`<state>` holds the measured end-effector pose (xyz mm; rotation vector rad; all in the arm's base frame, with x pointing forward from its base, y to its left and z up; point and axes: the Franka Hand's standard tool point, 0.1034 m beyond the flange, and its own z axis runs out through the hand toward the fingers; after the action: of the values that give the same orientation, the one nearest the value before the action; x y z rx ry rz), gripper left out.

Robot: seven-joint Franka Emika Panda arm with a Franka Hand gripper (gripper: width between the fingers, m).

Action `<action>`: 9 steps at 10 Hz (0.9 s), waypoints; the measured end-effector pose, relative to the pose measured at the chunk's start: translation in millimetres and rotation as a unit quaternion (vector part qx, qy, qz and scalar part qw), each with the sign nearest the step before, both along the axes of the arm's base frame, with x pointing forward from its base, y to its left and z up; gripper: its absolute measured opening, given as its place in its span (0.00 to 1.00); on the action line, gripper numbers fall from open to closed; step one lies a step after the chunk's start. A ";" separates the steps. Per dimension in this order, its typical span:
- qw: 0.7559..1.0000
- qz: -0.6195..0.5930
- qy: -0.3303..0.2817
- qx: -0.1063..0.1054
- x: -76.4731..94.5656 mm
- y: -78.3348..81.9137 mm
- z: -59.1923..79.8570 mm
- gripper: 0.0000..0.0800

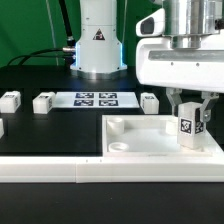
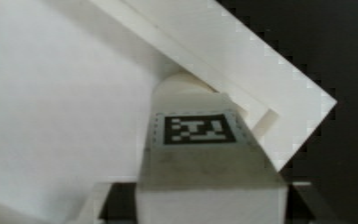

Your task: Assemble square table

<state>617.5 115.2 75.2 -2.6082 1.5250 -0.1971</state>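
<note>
My jaws are clenched on a tagged leg (image 1: 186,127), upright at the tabletop's (image 1: 145,138) corner toward the exterior view's right; I judge it must stay vertical and centred on the corner hole, hidden beneath, before pressing down.

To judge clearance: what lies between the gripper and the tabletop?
A tagged white leg, held by the gripper, over the tabletop; seen in the exterior view.

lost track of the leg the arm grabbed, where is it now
The leg is at the exterior view's right, held upright in the gripper over the tabletop's right end, away from the marker board.
</note>
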 end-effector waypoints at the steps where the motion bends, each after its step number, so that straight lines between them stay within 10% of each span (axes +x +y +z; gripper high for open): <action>1: 0.999 -0.046 0.002 0.013 -0.3 0.6 -0.1 0.36; 5: 0.996 -0.087 0.005 0.027 -0.7 0.9 -0.5 0.36; 7: 0.999 -0.038 0.001 0.019 0.6 1.0 0.6 0.78; 9: 0.998 0.056 -0.003 0.003 1.6 2.4 1.7 0.80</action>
<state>619.1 117.6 76.9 -2.6765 1.3705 -0.1883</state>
